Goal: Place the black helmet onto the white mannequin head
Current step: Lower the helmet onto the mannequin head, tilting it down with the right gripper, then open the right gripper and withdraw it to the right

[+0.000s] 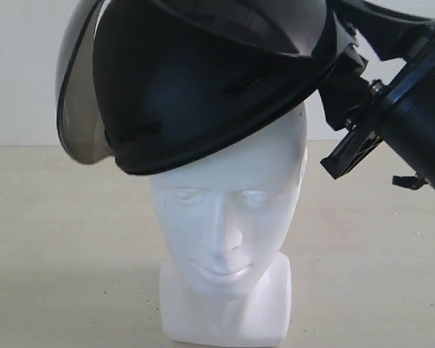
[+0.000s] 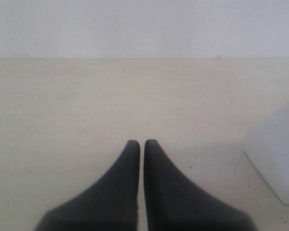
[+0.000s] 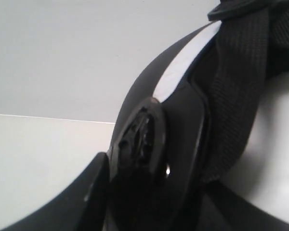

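Right gripper [image 1: 342,87] first: we are holding the black helmet [image 1: 203,80] with it, jaws standing wide around the thick shell edge just beside the visor pivot [image 3: 137,139]. The helmet is hanging tilted over the white mannequin head [image 1: 228,210], its low side down at the brow and its gripped side raised above the crown. We are judging the seating step as half done. To do it well, we are thinking of lowering the raised side slowly until the rim is sitting level, keeping the shell centred because it is wider than the head. The head is standing loose on the table [image 1: 58,239], so any sideways push is risking a topple. The left gripper [image 2: 142,143] is hovering low near the neck base [image 2: 279,154], fingers pressed together and holding nothing, so it is offering no support. The tinted visor [image 1: 76,101] is sticking out to one side, and we cannot tell whether the front is squared to the face. The strap webbing [image 3: 241,96] is hanging inside, where it could be getting trapped.
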Available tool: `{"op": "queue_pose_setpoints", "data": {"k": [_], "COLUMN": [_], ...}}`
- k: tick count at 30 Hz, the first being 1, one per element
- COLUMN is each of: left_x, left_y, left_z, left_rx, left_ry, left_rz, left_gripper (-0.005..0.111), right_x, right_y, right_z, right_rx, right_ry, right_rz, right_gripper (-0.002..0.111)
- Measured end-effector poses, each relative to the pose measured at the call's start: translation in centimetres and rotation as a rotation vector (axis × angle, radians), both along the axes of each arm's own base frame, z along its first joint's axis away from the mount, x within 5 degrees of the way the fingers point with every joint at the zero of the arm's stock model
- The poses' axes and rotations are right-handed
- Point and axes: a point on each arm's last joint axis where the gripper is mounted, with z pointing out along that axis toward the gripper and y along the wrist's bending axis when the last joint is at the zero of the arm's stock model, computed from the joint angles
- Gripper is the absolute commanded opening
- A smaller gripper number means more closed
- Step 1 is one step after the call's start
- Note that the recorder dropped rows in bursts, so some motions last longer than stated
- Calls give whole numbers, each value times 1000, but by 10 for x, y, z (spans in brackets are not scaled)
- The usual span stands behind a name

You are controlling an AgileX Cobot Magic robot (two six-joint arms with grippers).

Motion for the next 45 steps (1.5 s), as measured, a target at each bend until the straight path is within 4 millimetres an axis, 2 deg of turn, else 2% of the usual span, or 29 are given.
{"op": "queue_pose_setpoints", "data": {"k": [3,18,28,45], "left_x": [0,0,0,0], "left_y": [0,0,0,0], "left_z": [0,0,0,0], "left_rx": [0,0,0,0], "left_ry": [0,0,0,0], "left_rz": [0,0,0,0], "left_gripper": [4,4,4,4], "right_x": [1,0,-15,-18], "right_y": [2,1,-10,-12], "right_z": [-6,-8,-34,-39], "right_rx": [-53,-54,-55,-94], "right_ry": [34,39,61,77], "right_rz": [-3,-4,-13,-20], "right_gripper": [0,0,0,0]}}
